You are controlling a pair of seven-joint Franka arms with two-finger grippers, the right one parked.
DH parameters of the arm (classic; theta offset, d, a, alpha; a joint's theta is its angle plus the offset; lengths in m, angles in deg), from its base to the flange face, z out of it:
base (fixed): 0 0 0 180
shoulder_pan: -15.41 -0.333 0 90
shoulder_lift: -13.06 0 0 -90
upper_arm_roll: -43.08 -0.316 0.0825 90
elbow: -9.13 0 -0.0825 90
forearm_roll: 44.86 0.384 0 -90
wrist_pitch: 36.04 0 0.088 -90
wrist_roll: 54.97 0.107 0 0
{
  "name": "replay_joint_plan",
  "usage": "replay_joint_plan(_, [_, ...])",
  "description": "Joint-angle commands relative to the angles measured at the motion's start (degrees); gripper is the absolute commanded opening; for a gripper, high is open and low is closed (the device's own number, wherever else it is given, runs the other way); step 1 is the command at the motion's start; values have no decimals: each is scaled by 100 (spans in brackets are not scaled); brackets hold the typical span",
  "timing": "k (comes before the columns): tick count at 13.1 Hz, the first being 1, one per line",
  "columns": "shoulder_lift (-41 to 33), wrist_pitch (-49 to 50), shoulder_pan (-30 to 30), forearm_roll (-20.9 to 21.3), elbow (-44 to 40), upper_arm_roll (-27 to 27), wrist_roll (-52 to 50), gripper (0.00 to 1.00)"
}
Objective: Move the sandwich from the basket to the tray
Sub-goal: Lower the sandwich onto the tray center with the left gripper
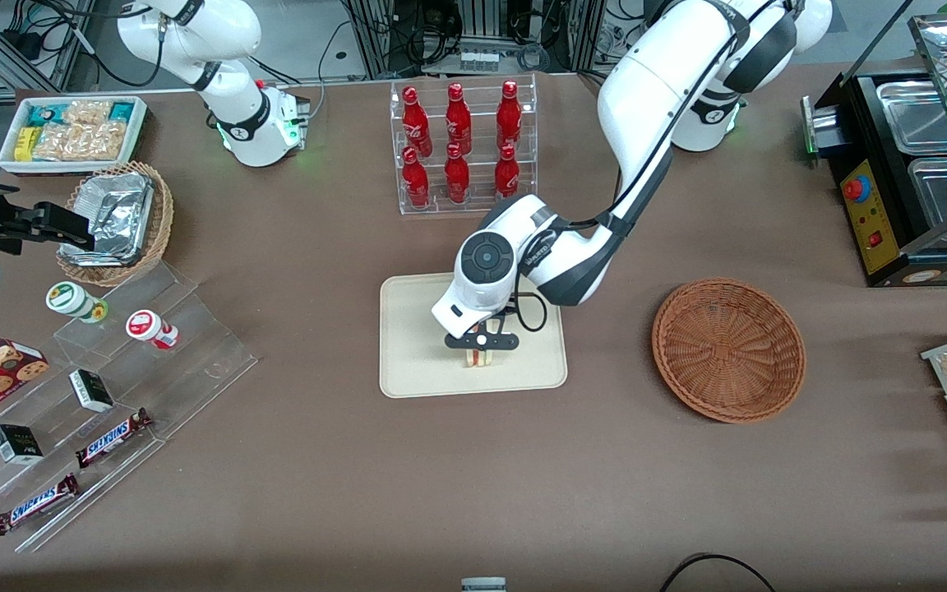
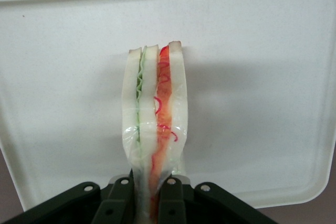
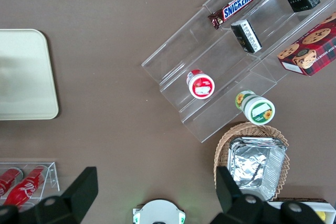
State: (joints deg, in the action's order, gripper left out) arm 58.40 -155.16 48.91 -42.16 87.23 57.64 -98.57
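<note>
Brown cloth covers the table. Above the cream tray hangs the gripper, its fingers squeezed tight on the sandwich, which stands on its edge over the tray (touching it or not, I cannot tell). If the fingers let go too high, the thin wedge could tip over or bounce out. I count one sandwich, one tray and two brown baskets, one now empty.

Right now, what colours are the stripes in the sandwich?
Red and green, between pale bread; the gripper holds the sandwich. Left wrist view shows it best.
</note>
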Motion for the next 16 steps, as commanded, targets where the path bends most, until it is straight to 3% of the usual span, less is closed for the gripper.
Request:
replay_joint_plan(1, [123, 29, 121, 64, -172, -85, -132, 0])
replay_joint_plan(10, [220, 29, 191, 231, -163, -76, -308, 0])
replay_joint_plan(11, [220, 20, 270, 231, -163, -85, -308, 11])
replay_joint_plan(12, [229, 20, 271, 231, -163, -85, -325, 48])
replay_joint_plan(13, [229, 20, 271, 231, -172, -85, -377, 78])
replay_joint_plan(15, [186, 47, 271, 258, -172, -85, -492, 99])
replay_joint_plan(16, [159, 64, 262, 284, -172, -93, -492, 99])
